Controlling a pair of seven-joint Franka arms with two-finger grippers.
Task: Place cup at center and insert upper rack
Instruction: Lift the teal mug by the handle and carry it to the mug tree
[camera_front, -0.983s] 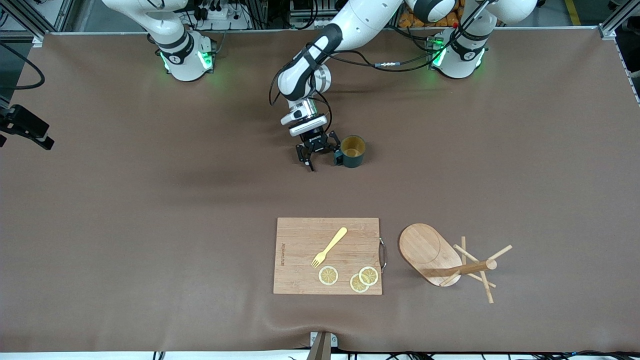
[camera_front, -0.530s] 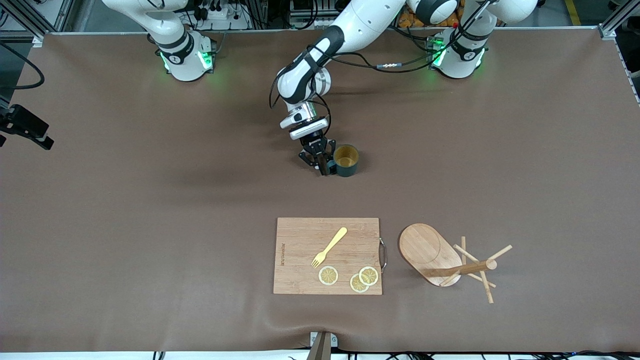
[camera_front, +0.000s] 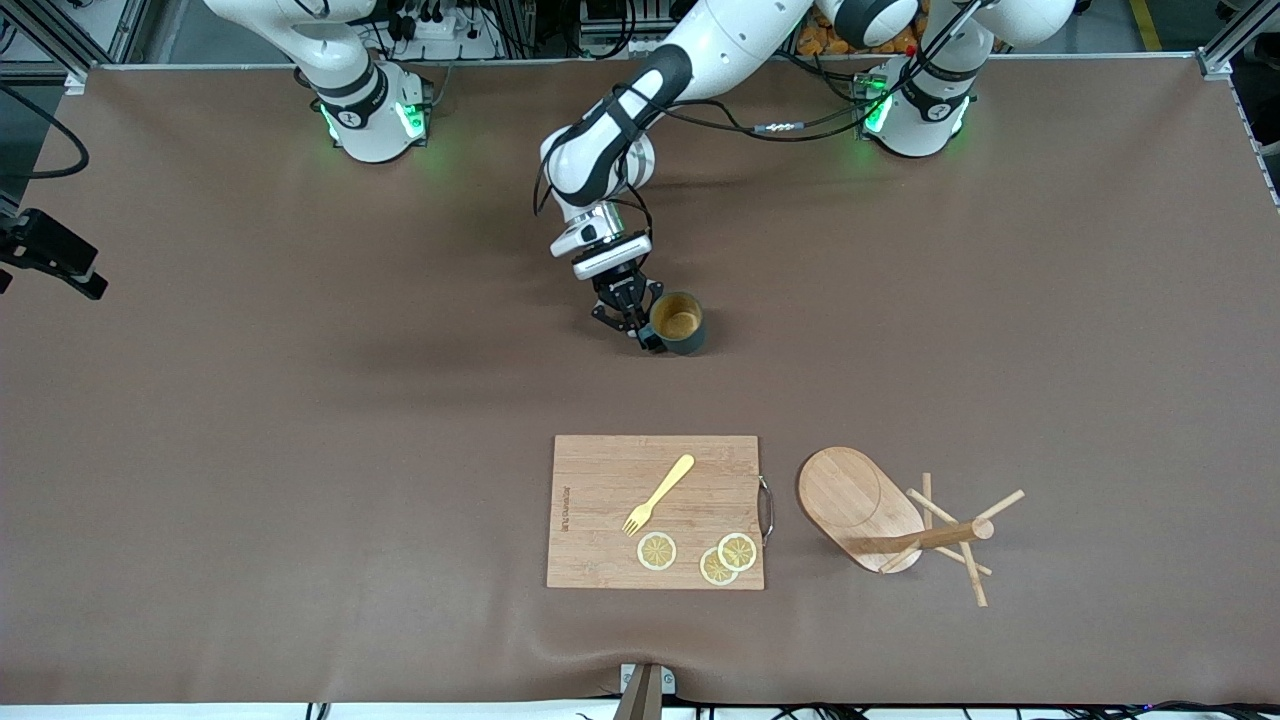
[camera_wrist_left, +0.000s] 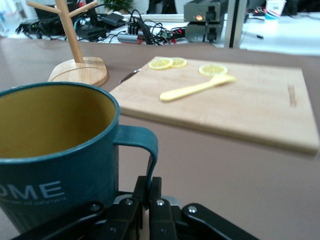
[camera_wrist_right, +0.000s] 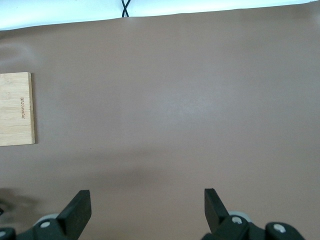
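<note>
- Left gripper (camera_front: 643, 330): clamped on the cup (camera_front: 680, 323) handle, table centre, 12 o'clock of the cutting board (camera_front: 655, 511).
- Upper rack (camera_front: 905, 525): 3 o'clock of the board.
- Right gripper (camera_wrist_right: 145, 210): spread wide, waiting.

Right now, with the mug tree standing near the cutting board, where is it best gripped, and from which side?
Probably the round central post of the mug tree, low down between its oval base and the pegs, approached sideways from the left arm's end of the table. The post stands upright and the pegs crowd its top. The left hand is shut on the cup; the right hand is open.
</note>
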